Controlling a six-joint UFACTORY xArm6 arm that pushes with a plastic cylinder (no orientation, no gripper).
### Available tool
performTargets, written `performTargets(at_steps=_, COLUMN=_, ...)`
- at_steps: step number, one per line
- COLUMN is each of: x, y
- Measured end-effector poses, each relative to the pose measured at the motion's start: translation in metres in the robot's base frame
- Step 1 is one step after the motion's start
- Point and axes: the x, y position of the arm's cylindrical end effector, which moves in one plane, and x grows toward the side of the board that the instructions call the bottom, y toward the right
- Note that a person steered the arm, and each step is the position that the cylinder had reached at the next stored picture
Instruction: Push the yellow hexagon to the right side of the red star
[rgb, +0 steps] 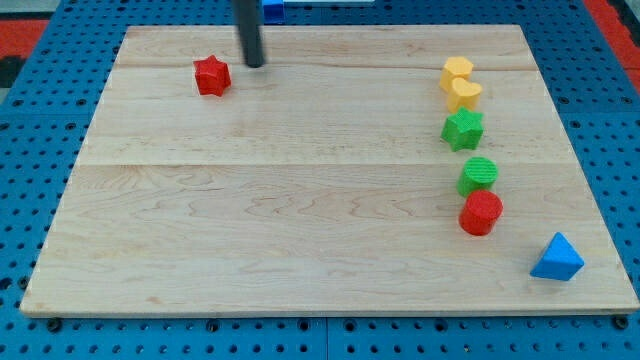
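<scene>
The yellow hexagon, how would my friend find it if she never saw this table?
Look at the wooden board, then at the line of blocks down the view's right side. The yellow hexagon is the top one. It touches another yellow block just below, but that one is rounder, while the hexagon has flat sides.

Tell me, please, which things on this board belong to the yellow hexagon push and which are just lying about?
Job:
yellow hexagon, view's right
red star, top left
my tip, just right of the star

Lying about:
yellow heart
green star
green cylinder
red cylinder
blue pyramid
</scene>
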Motion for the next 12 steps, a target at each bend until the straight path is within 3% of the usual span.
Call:
performTargets(at_steps=1, x=-0.03, y=0.112)
performTargets(at_steps=2, x=-0.026, y=0.223)
performTargets(at_steps=3, x=0.006, y=0.295)
performTargets(at_steps=4, x=0.044, y=0.284)
performTargets(at_steps=5, x=0.061, y=0.198)
performTargets(at_steps=6, x=0.043, y=0.191)
performTargets(at_steps=7, x=0.027, y=0.29)
performTargets(at_steps=9, x=0.005, y=0.152)
performTargets(at_steps=10, x=0.027, y=0.064)
performTargets(at_steps=11, x=0.031, y=0.055)
performTargets(at_steps=12, x=0.04, y=0.087)
